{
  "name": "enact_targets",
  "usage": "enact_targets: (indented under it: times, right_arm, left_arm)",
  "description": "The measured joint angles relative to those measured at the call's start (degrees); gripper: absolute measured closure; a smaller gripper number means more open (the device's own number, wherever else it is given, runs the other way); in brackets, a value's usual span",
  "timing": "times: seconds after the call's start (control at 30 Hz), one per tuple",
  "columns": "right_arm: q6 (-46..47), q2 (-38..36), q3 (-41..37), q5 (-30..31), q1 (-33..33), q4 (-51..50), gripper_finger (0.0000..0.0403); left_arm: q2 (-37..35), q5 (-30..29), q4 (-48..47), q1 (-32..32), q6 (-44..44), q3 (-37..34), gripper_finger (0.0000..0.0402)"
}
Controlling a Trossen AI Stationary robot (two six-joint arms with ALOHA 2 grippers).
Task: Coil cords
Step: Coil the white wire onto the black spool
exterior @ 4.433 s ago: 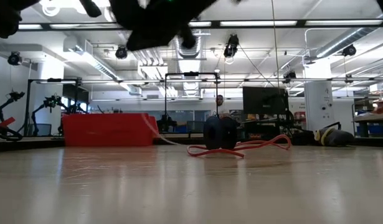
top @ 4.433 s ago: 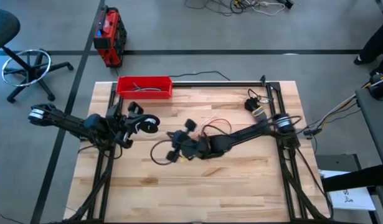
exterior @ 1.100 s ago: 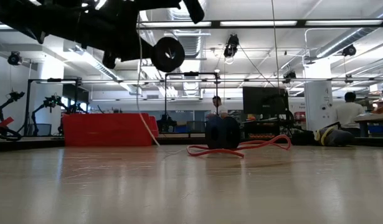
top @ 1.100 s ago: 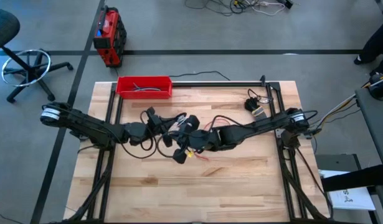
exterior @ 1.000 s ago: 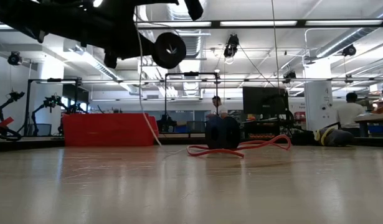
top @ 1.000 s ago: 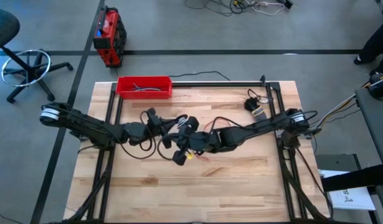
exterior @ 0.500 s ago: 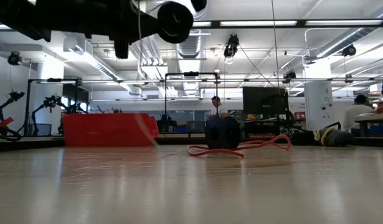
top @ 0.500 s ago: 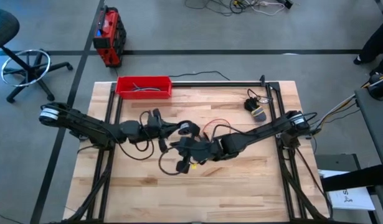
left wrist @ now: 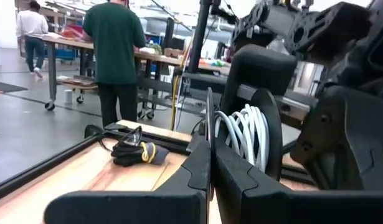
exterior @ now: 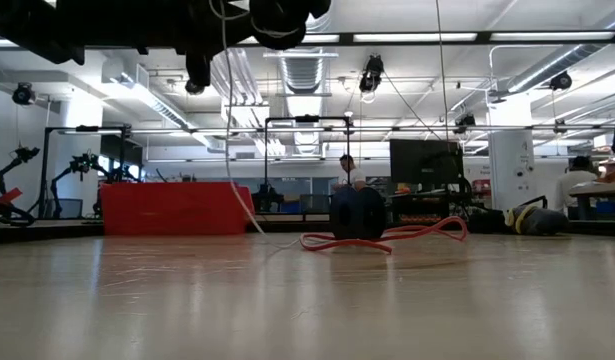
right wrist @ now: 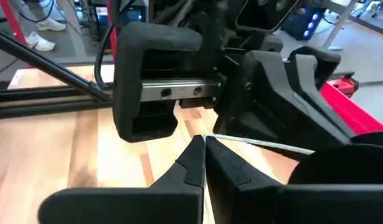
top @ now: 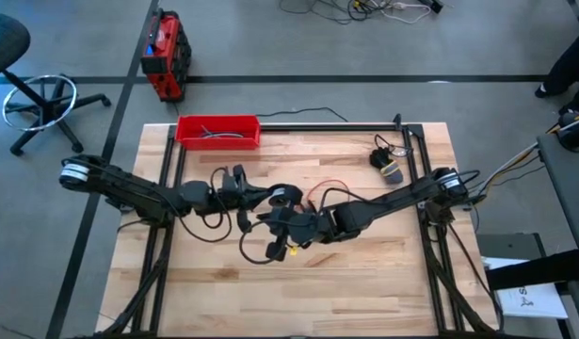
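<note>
Over the desk's [top: 364,273] middle I see both tools, pinched closed, the left on the black spool's rim, the right on the white cord [left wrist: 244,134].

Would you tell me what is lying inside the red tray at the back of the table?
Inside the red tray, short dark grey cables lie along its floor in the high view. In the low view, its wall hides the contents.

White cord [left wrist: 244,134] partly hidden (maybe coiled).
</note>
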Motion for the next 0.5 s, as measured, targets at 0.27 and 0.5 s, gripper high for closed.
enact_targets:
  times: [0.27, 0.5]
  right_arm:
    - [0.28, -0.20, 0.18, -0.38, 1.11, -6.04, 0.0403]
    - [1.16, -0.43, 0.20, 0.53, 3.12, -12.54, 0.0403]
  left_arm:
    - [-2.52, 1.11, 0.33, 0.00, -2.48, 0.02, 0.0401]
    - [-7.90, 4.53, 0.10, -0.18, -3.81, -0.35, 0.0401]
